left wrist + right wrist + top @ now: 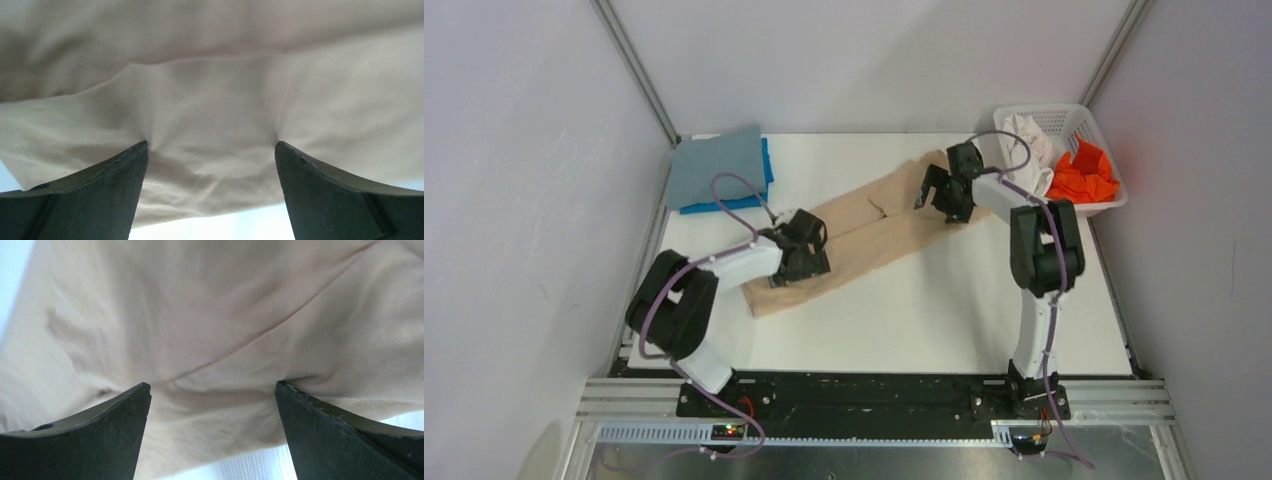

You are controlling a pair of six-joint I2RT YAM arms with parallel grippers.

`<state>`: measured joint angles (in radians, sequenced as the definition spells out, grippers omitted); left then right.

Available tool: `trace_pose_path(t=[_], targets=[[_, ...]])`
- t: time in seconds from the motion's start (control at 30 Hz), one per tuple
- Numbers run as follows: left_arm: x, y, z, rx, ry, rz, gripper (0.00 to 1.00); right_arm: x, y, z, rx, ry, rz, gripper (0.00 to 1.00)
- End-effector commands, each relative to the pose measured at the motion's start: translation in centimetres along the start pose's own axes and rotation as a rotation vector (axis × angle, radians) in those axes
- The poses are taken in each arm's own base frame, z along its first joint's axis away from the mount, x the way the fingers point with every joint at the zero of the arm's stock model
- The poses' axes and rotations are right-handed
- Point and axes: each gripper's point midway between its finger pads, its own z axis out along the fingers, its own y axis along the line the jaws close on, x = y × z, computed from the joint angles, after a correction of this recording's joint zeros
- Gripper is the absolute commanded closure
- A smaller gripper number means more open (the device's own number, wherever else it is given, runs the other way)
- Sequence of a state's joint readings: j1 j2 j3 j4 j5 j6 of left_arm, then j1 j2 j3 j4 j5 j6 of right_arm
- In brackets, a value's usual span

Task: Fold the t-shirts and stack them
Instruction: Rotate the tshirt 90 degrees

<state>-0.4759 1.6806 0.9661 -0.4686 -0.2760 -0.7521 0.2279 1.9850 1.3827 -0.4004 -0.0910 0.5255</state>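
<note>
Tan shirt (pixel 874 225) lies as a long strip running away from the basket (pixel 1042 107), one end just beside it. Right gripper (pixel 937 203) at the basket end and left gripper (pixel 794 268) at the far end both stand wide open, tips dimpling the cloth. Closing may pinch only the top layer, so the fold would split on lifting; uneven pulls would skew it

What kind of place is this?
Probably a robot test cell in a laboratory: a white table enclosed by plain panels on aluminium rails, with a left arm and a right arm bolted at its near edge.
</note>
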Motion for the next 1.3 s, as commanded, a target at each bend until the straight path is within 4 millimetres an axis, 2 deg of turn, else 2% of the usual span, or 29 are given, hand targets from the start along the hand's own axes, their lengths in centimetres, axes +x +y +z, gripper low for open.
trace_pose_path(t=[0.0, 0.1, 0.13, 0.17, 0.2, 0.23, 0.27, 0.3, 0.37, 0.5, 0.6, 0.63, 0.67, 0.7, 0.73, 0.77, 0.87, 0.9, 0.93, 0.97, 1.0, 1.03, 1.07, 1.1, 1.13, 1.17, 1.2, 1.23, 1.27], targets=[[9.1, -2.8, -2.7, 0.106, 0.156, 0.009, 0.00, -4.3, 3.0, 2.3, -0.027, -0.017, -0.098, 0.01], [12.4, -5.6, -3.8, 0.183, 0.231, -0.002, 0.00, -5.7, 5.6, 4.9, -0.076, -0.022, -0.142, 0.01], [13.3, -6.5, -4.2, 0.199, 0.237, 0.013, 0.00, -7.6, 8.1, 4.4, -0.134, -0.068, -0.157, 0.01], [13.3, -7.8, -4.4, 0.218, 0.241, -0.019, 0.00, -7.2, 8.3, 6.2, -0.141, -0.048, -0.158, 0.01], [13.9, -8.9, -4.9, 0.241, 0.248, -0.021, 0.00, -9.2, 10.8, 5.4, -0.203, -0.092, -0.161, 0.01], [13.9, -10.8, -5.3, 0.285, 0.247, -0.052, 0.00, -8.6, 10.8, 7.2, -0.204, -0.062, -0.152, 0.01], [14.7, -11.9, -5.9, 0.308, 0.245, -0.047, 0.00, -10.3, 13.0, 6.3, -0.266, -0.099, -0.148, 0.01], [14.6, -13.6, -6.7, 0.348, 0.229, -0.081, 0.00, -10.0, 13.2, 7.5, -0.276, -0.089, -0.145, 0.01], [15.0, -16.2, -8.5, 0.413, 0.175, -0.059, 0.00, -11.7, 14.7, 7.2, -0.326, -0.142, -0.141, 0.01], [15.9, -18.9, -10.0, 0.463, 0.158, -0.035, 0.00, -12.5, 15.9, 6.4, -0.392, -0.193, -0.179, 0.01], [16.2, -18.7, -9.9, 0.459, 0.170, -0.044, 0.00, -14.1, 16.4, 2.9, -0.357, -0.242, -0.249, 0.01], [15.8, -18.6, -10.5, 0.470, 0.157, -0.049, 0.00, -14.4, 15.5, 2.1, -0.299, -0.255, -0.276, 0.01], [15.7, -18.2, -10.5, 0.470, 0.145, -0.041, 0.00, -15.6, 15.7, -0.8, -0.289, -0.299, -0.288, 0.01], [15.0, -18.2, -11.7, 0.497, 0.107, -0.039, 0.00, -15.7, 14.5, -1.1, -0.240, -0.313, -0.292, 0.00], [14.8, -17.9, -12.2, 0.509, 0.080, -0.002, 0.00, -17.2, 15.0, -4.8, -0.251, -0.379, -0.292, 0.01], [14.3, -18.1, -13.9, 0.549, 0.032, 0.023, 0.00, -16.4, 13.8, -4.7, -0.217, -0.363, -0.284, 0.01], [13.9, -17.3, -16.8, 0.611, -0.072, 0.130, 0.00, -15.9, 12.5, -11.1, -0.204, -0.414, -0.293, 0.00], [13.2, -16.8, -18.6, 0.647, -0.117, 0.123, 0.00, -15.8, 12.6, -14.3, -0.217, -0.455, -0.294, 0.01], [13.4, -15.6, -18.4, 0.639, -0.135, 0.144, 0.00, -13.6, 11.1, -13.5, -0.191, -0.403, -0.288, 0.01], [12.7, -14.1, -18.8, 0.640, -0.169, 0.139, 0.00, -13.1, 11.2, -16.7, -0.216, -0.440, -0.291, 0.01], [12.4, -13.1, -18.8, 0.632, -0.187, 0.136, 0.00, -10.1, 9.5, -15.1, -0.190, -0.372, -0.280, 0.01], [11.8, -11.1, -18.6, 0.602, -0.221, 0.130, 0.00, -9.1, 9.7, -17.9, -0.217, -0.405, -0.276, 0.00], [10.9, -9.8, -18.2, 0.568, -0.254, 0.113, 0.00, -5.8, 7.8, -16.0, -0.192, -0.336, -0.261, 0.01], [10.8, -7.6, -17.6, 0.527, -0.259, 0.108, 0.00, -4.2, 8.1, -18.3, -0.228, -0.362, -0.265, 0.00], [10.1, -6.5, -17.1, 0.498, -0.271, 0.094, 0.00, -1.1, 6.3, -16.8, -0.190, -0.307, -0.224, 0.00], [10.1, -4.8, -16.4, 0.475, -0.266, 0.104, 0.00, 0.9, 7.3, -18.5, -0.234, -0.322, -0.238, 0.01], [9.9, -3.8, -15.5, 0.459, -0.233, 0.089, 0.00, 3.6, 5.8, -17.3, -0.194, -0.292, -0.226, 0.01], [10.2, -2.5, -14.6, 0.443, -0.214, 0.099, 0.00, 6.4, 7.3, -18.5, -0.244, -0.281, -0.256, 0.01], [9.8, -1.7, -14.1, 0.435, -0.195, 0.065, 0.00, 8.7, 6.6, -18.4, -0.231, -0.267, -0.278, 0.01]])
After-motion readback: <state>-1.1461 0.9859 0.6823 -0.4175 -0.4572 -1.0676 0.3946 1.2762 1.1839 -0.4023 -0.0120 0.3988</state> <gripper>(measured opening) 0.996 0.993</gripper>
